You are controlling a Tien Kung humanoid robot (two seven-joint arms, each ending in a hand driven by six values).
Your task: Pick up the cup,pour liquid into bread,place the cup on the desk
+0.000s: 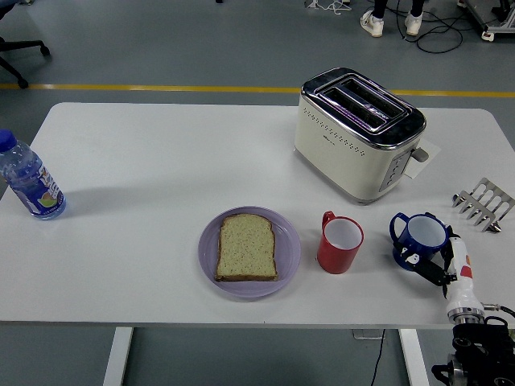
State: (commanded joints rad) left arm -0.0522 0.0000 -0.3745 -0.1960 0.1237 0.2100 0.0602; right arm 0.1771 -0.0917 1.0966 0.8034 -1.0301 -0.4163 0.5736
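Note:
A blue cup [422,234] with its handle to the left stands at the table's front right. My right hand [430,263] comes in from the lower right corner, and its black fingers are curled around the cup's near side. A slice of bread [247,247] lies on a purple plate [288,251] at the front middle. A red cup [340,243] stands between the plate and the blue cup. My left hand is out of view.
A cream toaster [358,133] stands at the back right. A metal rack [483,203] lies at the right edge. A water bottle [29,178] stands at the far left. A person's feet [392,22] show beyond the table.

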